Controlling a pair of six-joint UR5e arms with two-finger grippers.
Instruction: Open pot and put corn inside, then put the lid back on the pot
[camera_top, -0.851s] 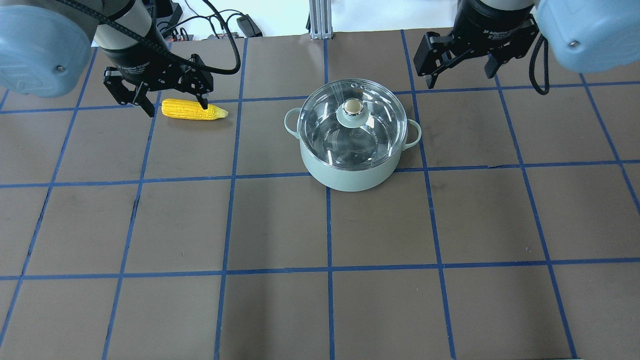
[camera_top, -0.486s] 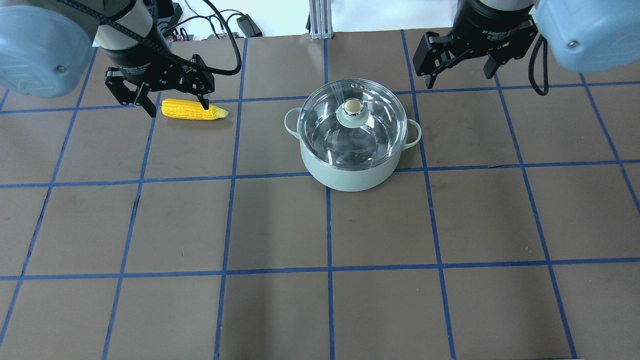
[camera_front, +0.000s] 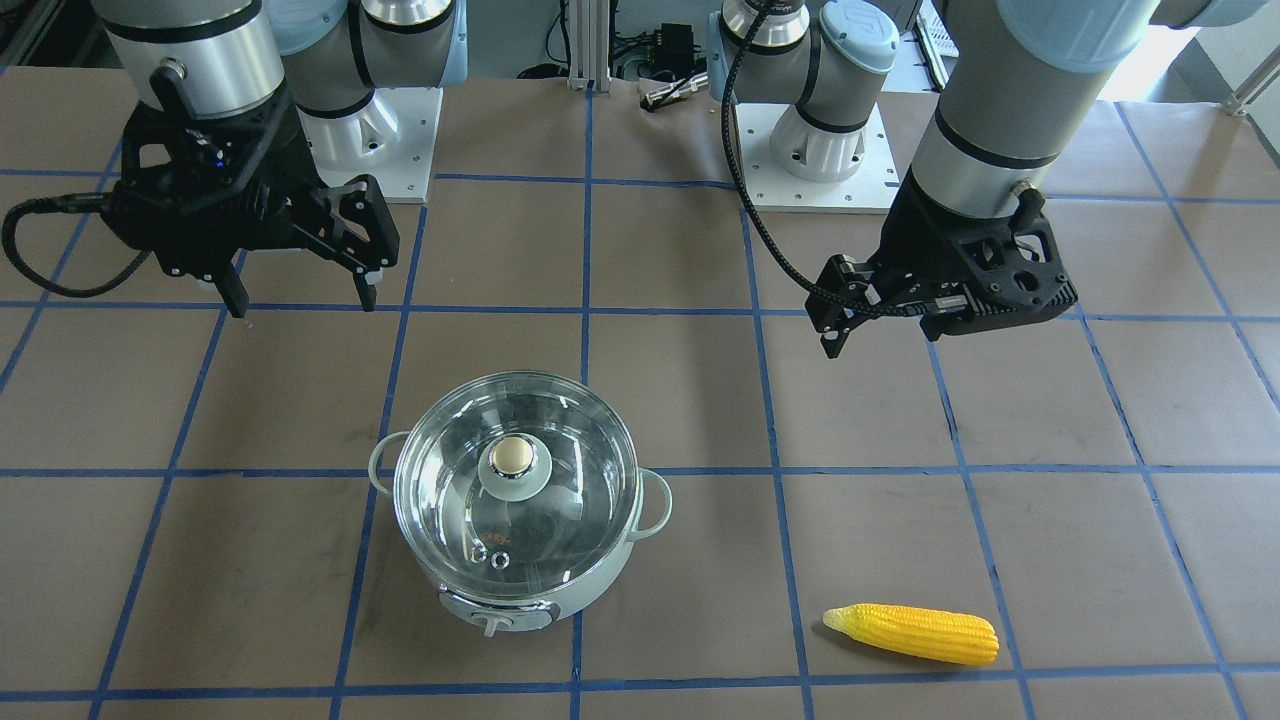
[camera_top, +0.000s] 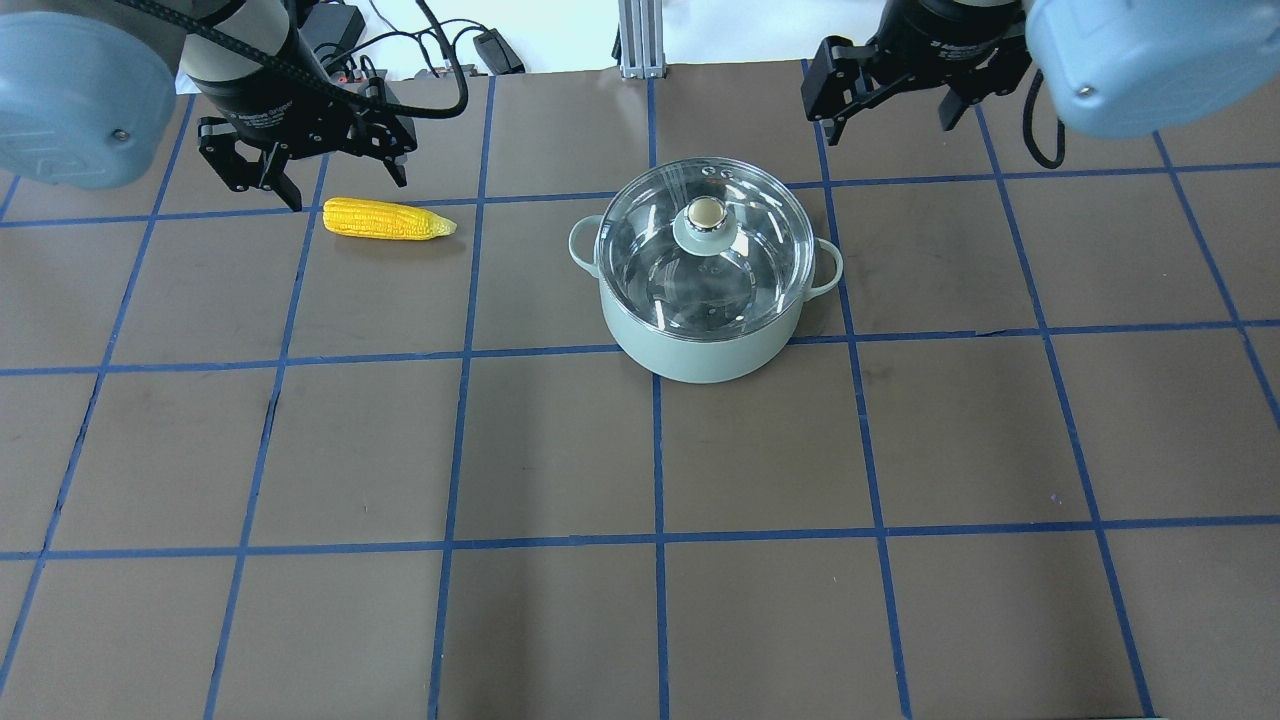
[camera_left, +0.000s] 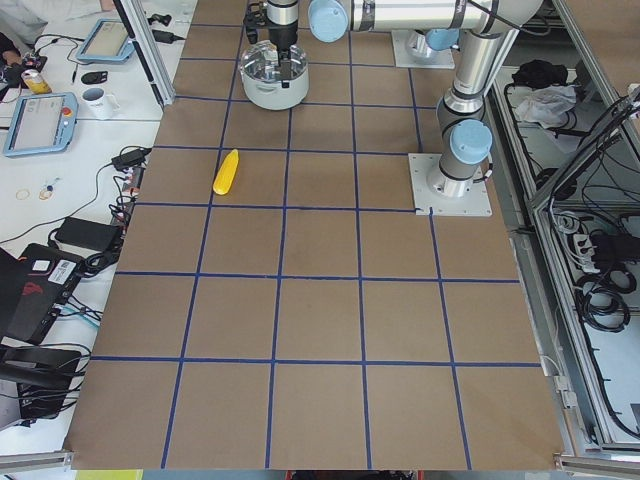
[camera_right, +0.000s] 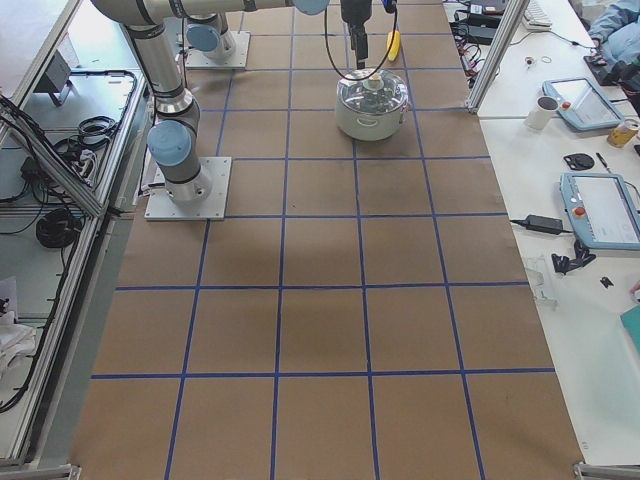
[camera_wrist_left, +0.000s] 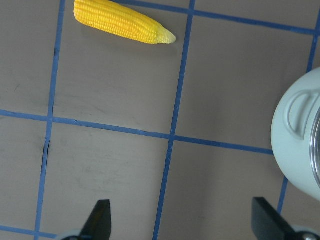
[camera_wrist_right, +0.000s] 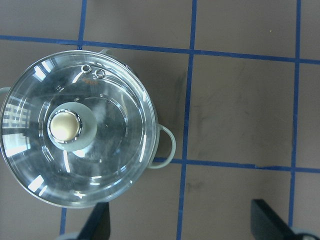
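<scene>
Closest to me, the corn (camera_front: 915, 633) lies flat on the brown table (camera_front: 700, 400). It is at the pot's (camera_front: 565, 603) four o'clock and well apart from it, with its pale tip towards the pot. The lid (camera_front: 585, 500) sits on the pot. Farther back, the left gripper (camera_top: 345, 190) hangs at the corn's twelve o'clock, jaws spread wide, holding nothing. The right gripper (camera_front: 304, 303), at the pot's eleven o'clock, is equally wide and empty.

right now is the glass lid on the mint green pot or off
On: the round clear glass lid sits level on the pale mint-green pot, covering its rim, nothing gripping it.
</scene>
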